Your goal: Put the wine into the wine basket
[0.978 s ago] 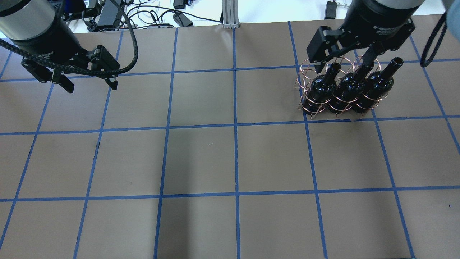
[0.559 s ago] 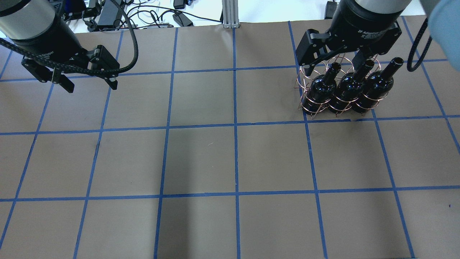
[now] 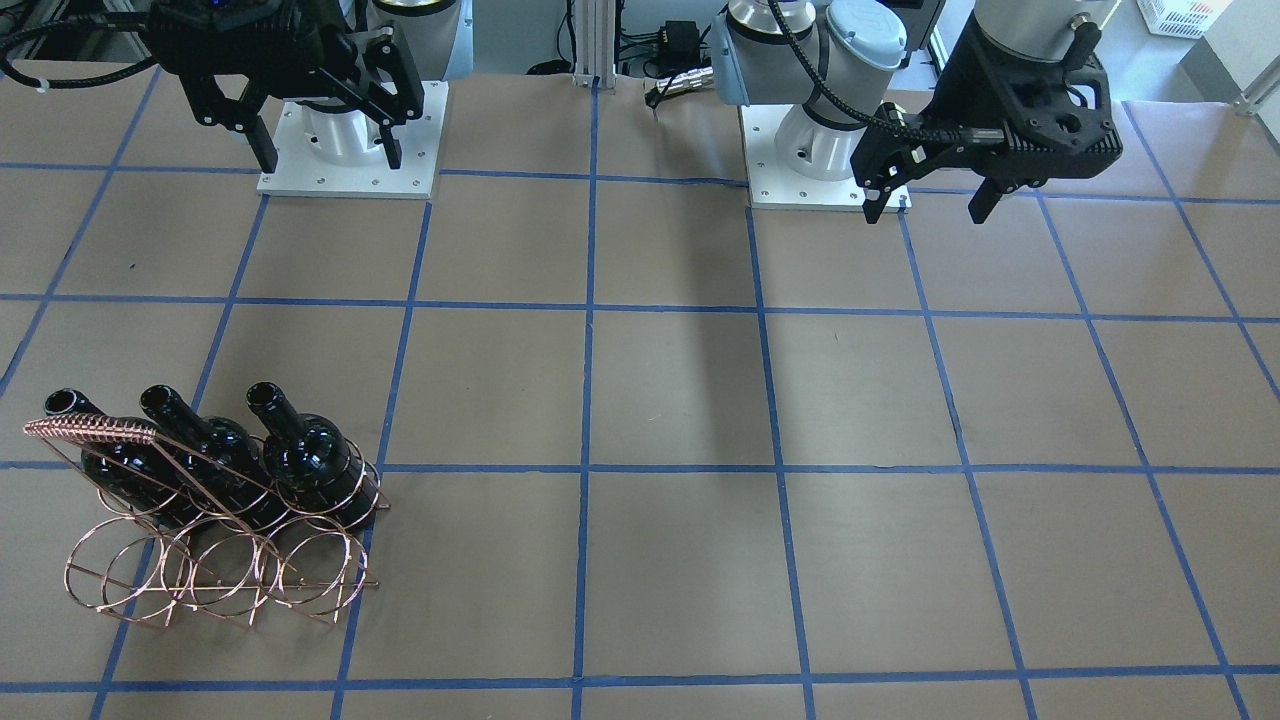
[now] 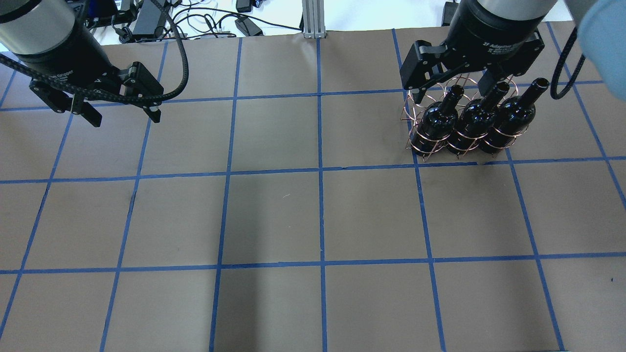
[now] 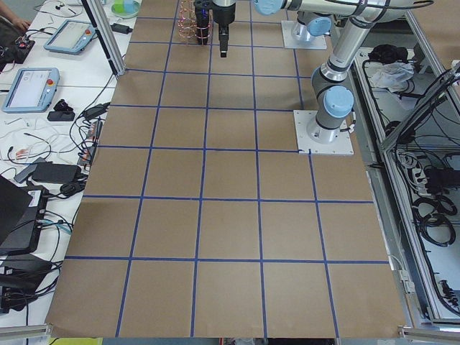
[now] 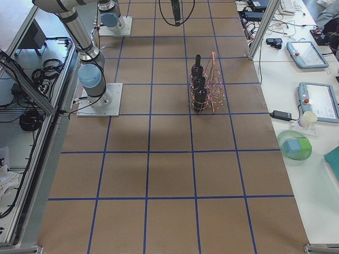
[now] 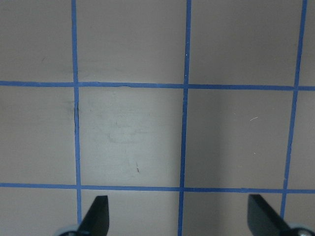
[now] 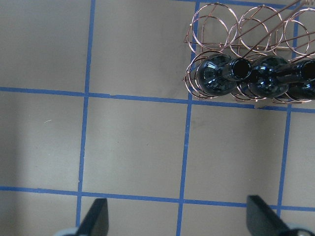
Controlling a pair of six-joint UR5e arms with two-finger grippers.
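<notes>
In the overhead view the right end effector [image 4: 447, 93] overlaps the bottle necks. The front-facing view shows it well apart from them, fingers spread wide with nothing between. The right wrist view agrees: both fingertips frame bare worktop [image 4: 274, 215], and the bottle mouths sit at 1 o'clock of that frame.

The front-facing and right side views show the wine basket [image 3: 215, 570] in full. It is a copper wire rack with a coil-wrapped handle bar [image 3: 90, 430] and one row of rings holding no bottle.

In the overhead view the basket stands at 2 o'clock on the worktop, near the far edge. The left end effector [image 4: 125, 120] hangs at 10 o'clock, fingers wide. Bare squares marked by blue tape [image 4: 320, 215] span the surface between them and toward 6 o'clock.

The wine [image 4: 477, 120] stands in the middle ring of the filled row, with look-alike bottles [image 4: 437, 122] just beside it on both sides. It is glossy black with a long narrow neck and an open mouth, and it appears upright in the right side view.
</notes>
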